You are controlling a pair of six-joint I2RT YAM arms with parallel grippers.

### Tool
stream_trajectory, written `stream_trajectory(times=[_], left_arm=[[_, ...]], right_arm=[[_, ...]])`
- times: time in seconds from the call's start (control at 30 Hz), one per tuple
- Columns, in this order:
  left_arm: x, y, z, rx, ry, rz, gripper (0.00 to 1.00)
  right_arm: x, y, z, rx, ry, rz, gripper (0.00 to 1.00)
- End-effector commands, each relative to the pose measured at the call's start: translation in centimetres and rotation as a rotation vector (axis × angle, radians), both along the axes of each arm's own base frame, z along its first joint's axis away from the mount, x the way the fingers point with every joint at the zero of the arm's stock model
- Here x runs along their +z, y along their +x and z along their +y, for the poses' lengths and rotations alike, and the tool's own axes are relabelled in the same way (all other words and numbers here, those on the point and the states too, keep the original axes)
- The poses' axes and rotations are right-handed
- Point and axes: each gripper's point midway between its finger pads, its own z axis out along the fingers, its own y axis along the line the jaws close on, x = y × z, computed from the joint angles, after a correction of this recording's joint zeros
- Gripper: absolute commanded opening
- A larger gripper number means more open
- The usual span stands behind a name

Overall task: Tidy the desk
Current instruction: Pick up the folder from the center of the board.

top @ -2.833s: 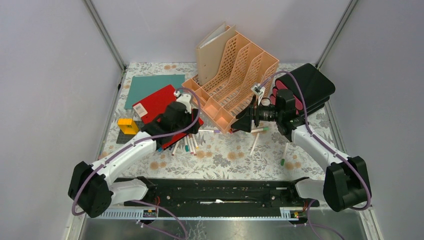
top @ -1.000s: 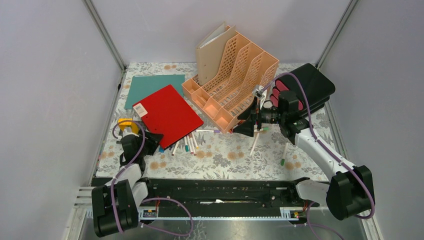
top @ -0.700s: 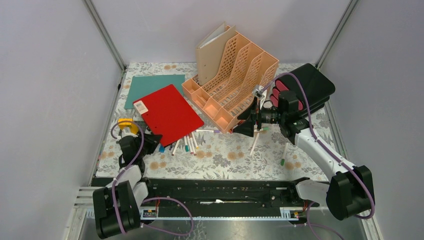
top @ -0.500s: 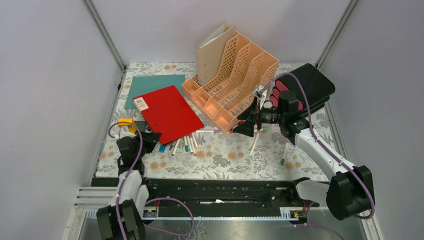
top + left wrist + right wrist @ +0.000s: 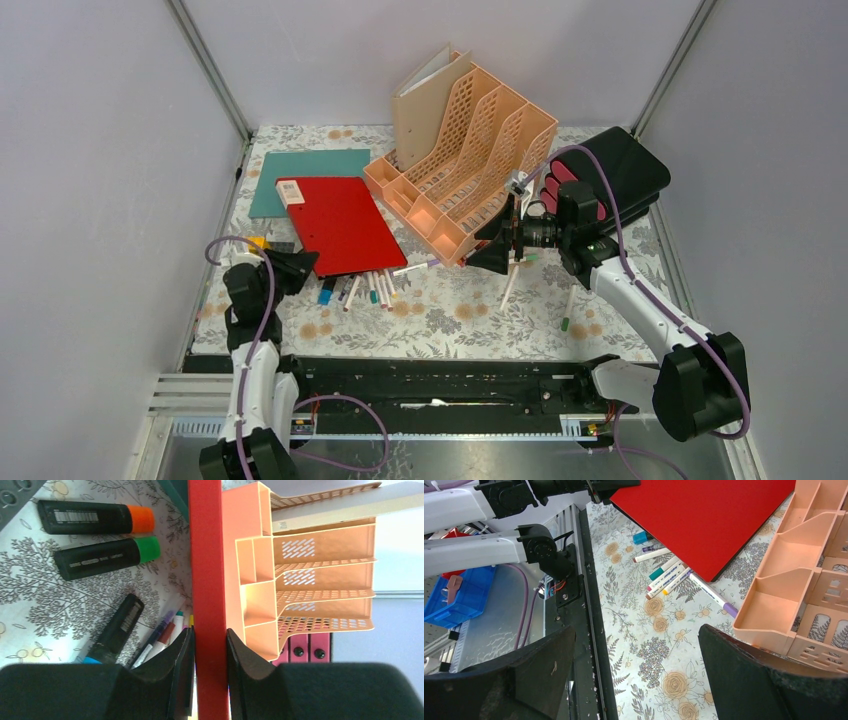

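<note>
The red folder (image 5: 340, 222) is clamped at its edge by the left gripper (image 5: 209, 635); the right gripper (image 5: 636, 630) is spread open.

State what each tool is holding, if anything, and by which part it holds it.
The left tool is shut on the red folder, pinching its near edge between both fingers. The right tool is open and holds nothing.
</note>
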Motion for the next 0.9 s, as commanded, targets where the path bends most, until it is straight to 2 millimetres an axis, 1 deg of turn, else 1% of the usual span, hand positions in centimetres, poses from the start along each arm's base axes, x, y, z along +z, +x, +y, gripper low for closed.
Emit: stream_trajectory(times=[0.0,0.1,0.3,0.53,0.73,0.87], left_arm=[[6.0,1.0,-0.9,-0.054,-0.041,-0.151,0.0],[7.3,1.1,-1.1,-0.057,-0.076,-0.178,0.0],[10.6,0.9,-1.0,-0.037,-0.105,-0.242,0.0],[14.1,0.1,-1.1,-0.021,-0.117,-0.298,0.0],[15.9,-0.7,-1.4,-0.024,-0.122,-0.328,0.0],[17.3,-1.2,-1.8,-0.043,-0.126,-0.35,0.0]], right_arm=[[2.2,-0.5,0.3,0.043,0.029,-0.07,1.0],[2.1,-0.5,0.3,0.045,0.029,-0.068,1.0],[2.1,-0.6,0.4,0.062,0.033,-0.061,1.0],[2.1,-0.7,0.5,0.07,0.036,-0.05,1.0],[2.4,-0.8,0.6,0.073,0.054,-0.03,1.0],[2.8,-0.6,1.0,0.065,0.082,0.024,1.0]])
